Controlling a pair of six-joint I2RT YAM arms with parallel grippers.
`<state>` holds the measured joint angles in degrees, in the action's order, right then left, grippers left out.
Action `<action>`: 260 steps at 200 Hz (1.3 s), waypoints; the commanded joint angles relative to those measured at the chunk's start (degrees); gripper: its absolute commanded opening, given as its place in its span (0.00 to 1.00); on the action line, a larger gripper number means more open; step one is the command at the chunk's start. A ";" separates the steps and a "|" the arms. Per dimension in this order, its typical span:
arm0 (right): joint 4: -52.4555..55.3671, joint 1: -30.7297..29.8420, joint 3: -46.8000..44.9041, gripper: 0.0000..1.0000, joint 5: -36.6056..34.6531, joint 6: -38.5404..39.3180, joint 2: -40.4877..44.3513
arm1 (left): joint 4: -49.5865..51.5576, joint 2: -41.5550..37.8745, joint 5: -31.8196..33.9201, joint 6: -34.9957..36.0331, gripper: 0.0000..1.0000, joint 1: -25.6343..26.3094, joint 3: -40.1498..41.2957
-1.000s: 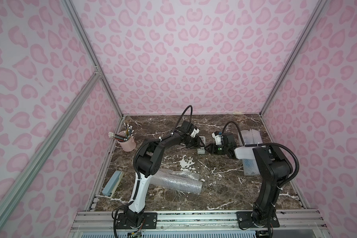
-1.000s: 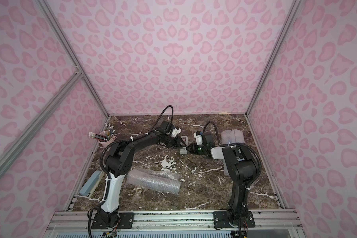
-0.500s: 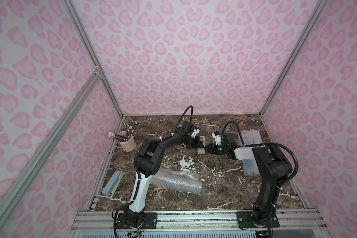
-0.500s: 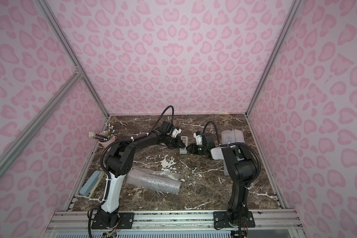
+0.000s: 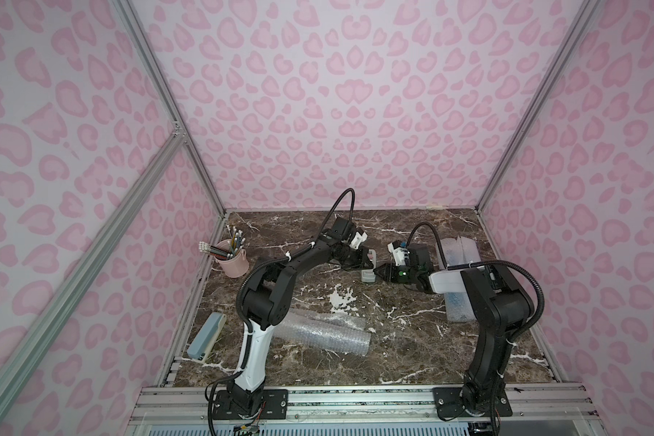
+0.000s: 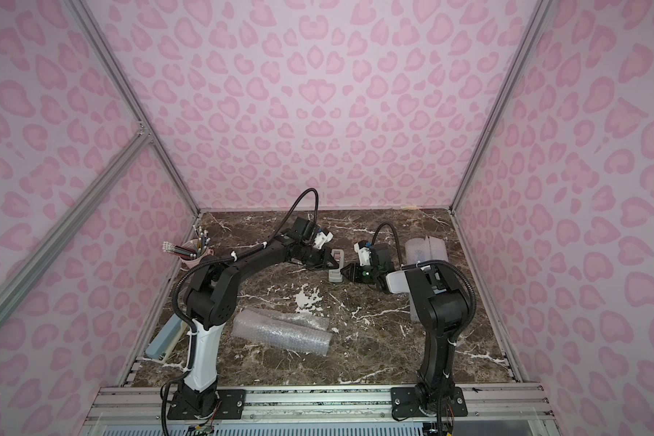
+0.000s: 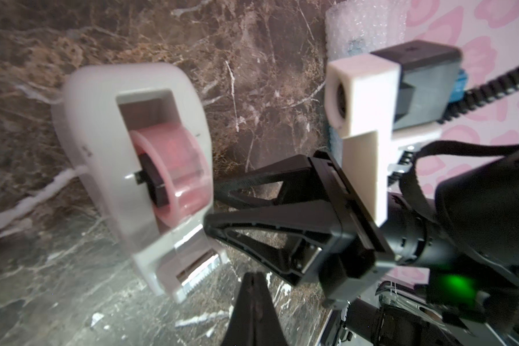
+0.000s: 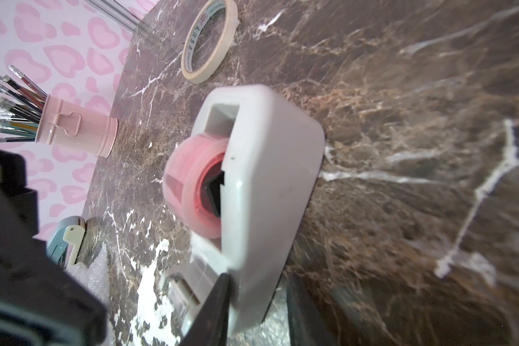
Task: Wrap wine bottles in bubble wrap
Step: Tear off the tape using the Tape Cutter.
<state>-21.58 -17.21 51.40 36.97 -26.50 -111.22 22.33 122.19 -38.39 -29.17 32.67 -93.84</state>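
Note:
A rolled bundle of bubble wrap [image 5: 321, 332] [image 6: 280, 330] lies at the front centre. More bubble wrap [image 5: 457, 251] lies by the right wall, partly behind my right arm; a blue shape [image 5: 454, 299] shows through it, the only sign of the wine bottles. At the table's middle back stands a white tape dispenser [image 5: 369, 275] [image 7: 126, 143] [image 8: 267, 179] with a pink roll. My right gripper [image 5: 379, 271] [image 8: 256, 314] is part open around its cutter end, one finger on each side of the wall. My left gripper [image 5: 367, 264] [image 7: 253, 296] is shut just beside the cutter; nothing shows between its jaws.
A pink cup of pencils [image 5: 233, 260] [image 8: 75, 128] stands at the back left. A pale blue stapler [image 5: 206, 339] lies along the left edge. A ring of masking tape [image 8: 209, 42] lies beyond the dispenser. Pink patterned walls close in three sides.
My left gripper's jaws have closed next to the dispenser's cutter. Both arms and the dispenser have stayed about where they were.

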 commanded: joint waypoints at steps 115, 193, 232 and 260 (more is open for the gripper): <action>2.38 -0.15 -1.39 0.33 -2.35 -0.72 -0.69 | 3.56 2.15 7.40 2.58 0.32 -1.12 -3.08; 2.49 -0.16 -0.57 0.32 -1.95 -0.88 -1.07 | 1.67 6.36 4.89 1.04 0.34 -1.11 -4.44; 2.59 -0.19 -0.38 0.32 -1.70 -0.92 -1.19 | 0.09 7.78 3.64 -0.18 0.34 -1.02 -4.39; 2.69 -0.24 -0.42 0.32 -1.67 -0.83 -1.11 | -0.49 7.88 3.50 -0.71 0.34 -1.02 -3.74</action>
<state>-22.81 -17.23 51.18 37.47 -27.83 -111.48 22.44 129.40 -36.49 -29.06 31.62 -98.02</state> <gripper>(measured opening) 0.321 0.341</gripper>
